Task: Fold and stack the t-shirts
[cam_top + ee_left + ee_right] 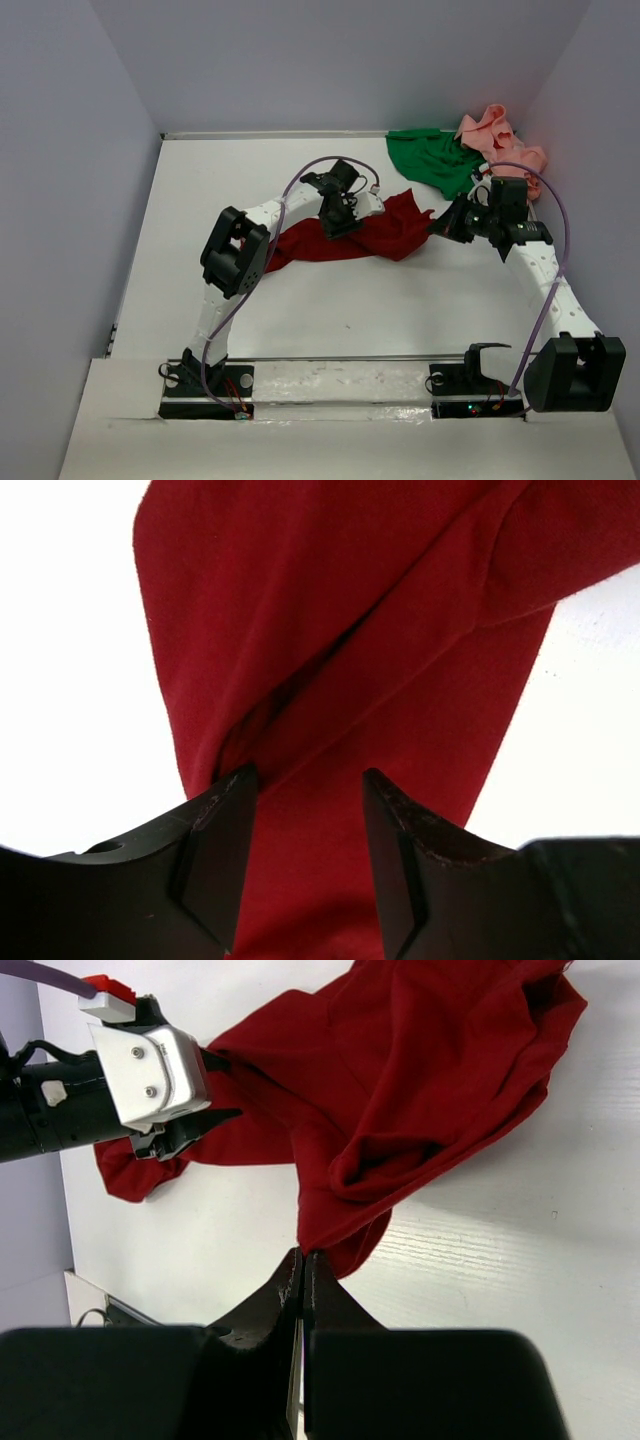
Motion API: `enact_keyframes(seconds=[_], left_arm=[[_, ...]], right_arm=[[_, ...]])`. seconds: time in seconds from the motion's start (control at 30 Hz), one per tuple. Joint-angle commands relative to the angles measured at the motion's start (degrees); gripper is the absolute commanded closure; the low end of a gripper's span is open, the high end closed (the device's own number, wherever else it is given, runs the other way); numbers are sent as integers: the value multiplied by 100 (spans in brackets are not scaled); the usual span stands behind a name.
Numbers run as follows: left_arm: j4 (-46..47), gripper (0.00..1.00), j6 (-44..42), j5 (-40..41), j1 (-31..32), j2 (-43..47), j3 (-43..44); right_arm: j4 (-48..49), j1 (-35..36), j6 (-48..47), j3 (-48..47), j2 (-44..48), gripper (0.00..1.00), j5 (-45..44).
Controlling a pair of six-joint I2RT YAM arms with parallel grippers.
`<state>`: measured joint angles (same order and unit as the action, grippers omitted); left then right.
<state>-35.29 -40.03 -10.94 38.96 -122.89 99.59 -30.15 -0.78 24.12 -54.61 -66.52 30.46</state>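
The dark red t-shirt [390, 235] lies crumpled and stretched out sideways in the middle of the table. My left gripper [338, 225] is open over its middle. In the left wrist view the jaws [305, 775] stand wide apart either side of a fold of the red cloth [350, 630]. My right gripper [438, 226] is at the shirt's right end. It [308, 1252] is shut, pinching a corner of the red cloth [420, 1070] just above the table. The bright green t-shirt [435, 160] and the salmon pink t-shirt [500, 140] lie bunched at the back right.
The white table [400, 300] is boxed in by grey walls on the left, back and right. The green and pink shirts sit just behind my right arm. The left arm's silver wrist [150, 1070] shows in the right wrist view, over the red shirt's far end.
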Motion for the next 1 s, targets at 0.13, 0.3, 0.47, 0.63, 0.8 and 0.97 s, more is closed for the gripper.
enact_keyframes(seconds=[0.13, 0.3, 0.47, 0.63, 0.8, 0.97], left_arm=[[215, 43, 30, 223, -55, -15, 306], [303, 43, 83, 347, -125, -51, 368], [347, 44, 92, 417, -169, -156, 421], [286, 45, 92, 444, -213, -341, 517], [163, 78, 153, 575, -231, -455, 754], [101, 83, 320, 830, -266, -464, 939]], right_arm=[[62, -37, -100, -173, -1, 100, 30], [62, -37, -109, -164, -10, 100, 22], [71, -37, -118, -164, -19, 100, 22], [71, -37, -118, -164, -10, 100, 13], [97, -37, -92, -146, -36, 100, 48], [124, -37, -100, -103, -36, 100, 48]])
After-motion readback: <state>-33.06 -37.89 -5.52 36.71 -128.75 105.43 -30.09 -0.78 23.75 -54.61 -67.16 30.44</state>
